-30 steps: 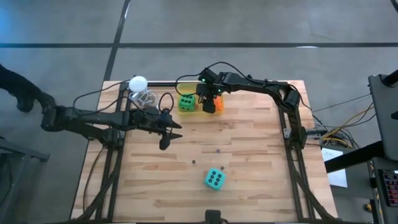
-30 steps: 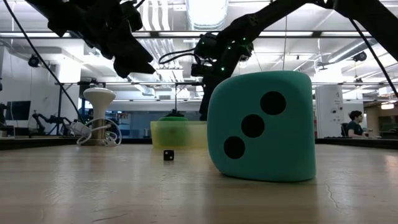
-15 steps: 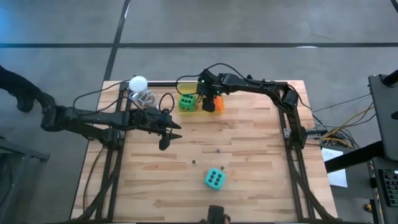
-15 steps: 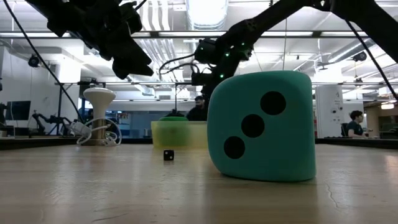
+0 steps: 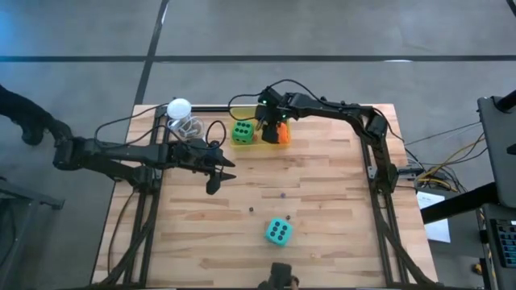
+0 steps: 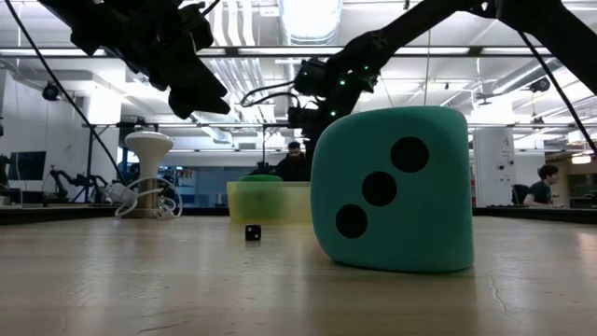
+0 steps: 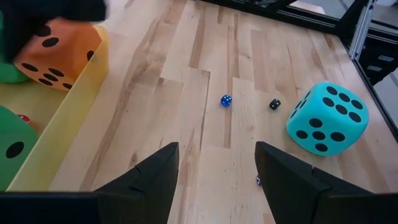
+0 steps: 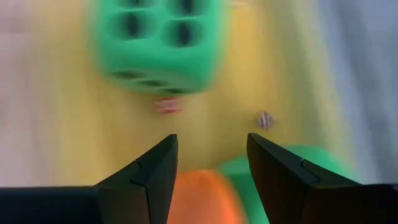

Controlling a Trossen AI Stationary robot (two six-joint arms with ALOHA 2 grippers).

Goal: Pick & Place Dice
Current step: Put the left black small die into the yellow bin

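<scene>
- The right gripper [image 5: 272, 121], a dark two-finger claw, hangs over the shallow translucent yellow tray [image 5: 251, 144] near the top centre of the high view. In the right wrist view its fingers [image 8: 146, 177] stand spread, with nothing between them.
- Directly under that gripper sits the soft orange die with black pips [image 5: 279, 134], at the tray's right end. In the right wrist view it shows as an orange block [image 8: 198, 198] just below the gap between the fingers.
- A bright green soft die [image 5: 242, 132] lies in the tray just to the left of the orange one. A second green die [image 8: 292, 162] shows beside the orange one in the right wrist view.
- The teal soft die with black pips [image 5: 278, 232] is the only big die outside the tray. It sits on the bare wooden table [image 5: 322, 209] at lower centre of the high view, well apart from both grippers.
- The left gripper [image 5: 215, 179] hovers left of centre, its fingers [image 7: 152, 180] held wide and empty. In the left wrist view the teal die [image 7: 326, 116] lies ahead of it toward the right edge.
- My judgement: the teal die lies below and to the right of the left gripper in the high view, and that arm is the nearer, since the right arm is at the tray.
- A tiny blue die [image 7: 226, 100] and a tiny black die [image 7: 274, 104] lie on the wood between the left gripper and the teal die.
</scene>
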